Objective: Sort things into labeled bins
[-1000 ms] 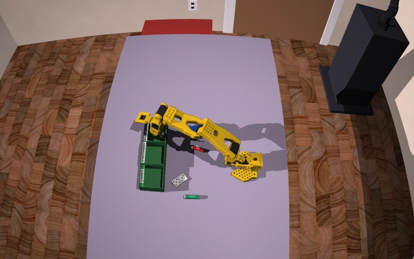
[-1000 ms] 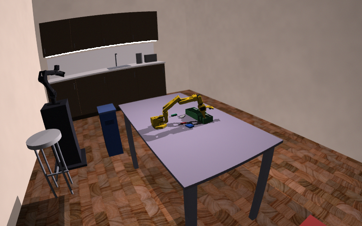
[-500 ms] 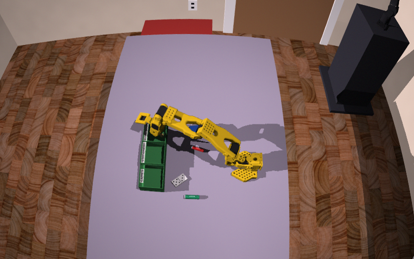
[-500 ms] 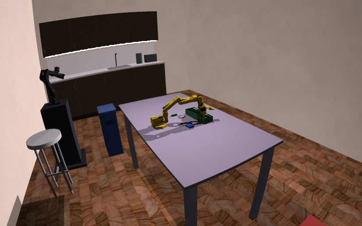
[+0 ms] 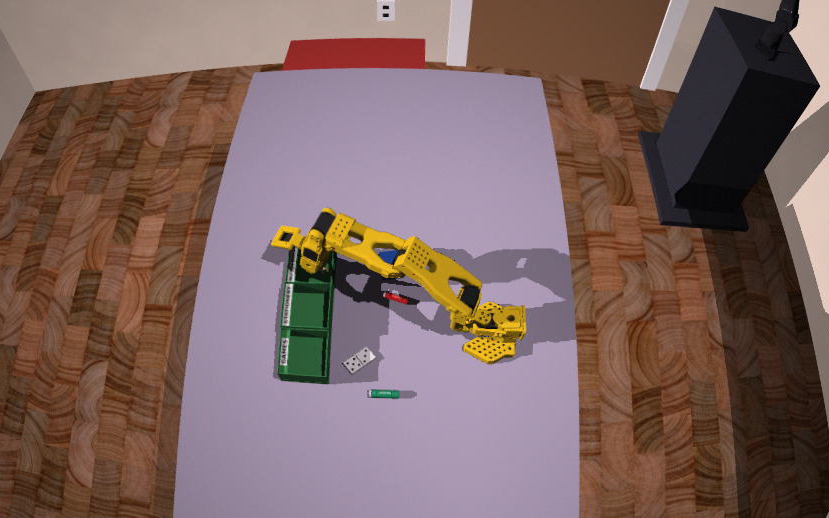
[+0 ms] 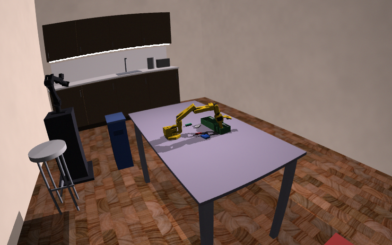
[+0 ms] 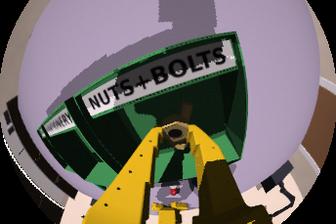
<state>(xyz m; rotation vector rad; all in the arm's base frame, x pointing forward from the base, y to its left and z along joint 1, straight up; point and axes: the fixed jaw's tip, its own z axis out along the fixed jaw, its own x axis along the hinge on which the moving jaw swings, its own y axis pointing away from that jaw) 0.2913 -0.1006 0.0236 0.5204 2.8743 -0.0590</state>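
My gripper (image 5: 324, 268) (image 6: 221, 126) (image 7: 177, 134) is shut on a brass hex nut (image 7: 177, 125), above the NUTS+BOLTS compartment of the green three-part bin block (image 5: 303, 378) (image 6: 208, 123) (image 7: 245, 118). The other labels read STATIONERY and GAMES. A dim brown shape (image 7: 186, 111) shows beyond the nut; I cannot tell what it is. A white domino (image 5: 358, 360) (image 6: 197, 126) lies beside the GAMES compartment. A green cylinder (image 5: 383, 393) (image 6: 188, 124) and a red cylinder (image 5: 395, 297) (image 6: 198, 133) lie on the table. A blue object (image 5: 387, 257) (image 6: 205, 136) is partly hidden by the arm in the top view.
The bin block stands on the lilac table (image 5: 391, 154) (image 6: 246, 158). The yellow arm (image 5: 443, 276) (image 6: 186, 112) reaches over the blue object and close to the red cylinder's place. Its shadow darkens that area. The compartment walls rise around the space below the fingers.
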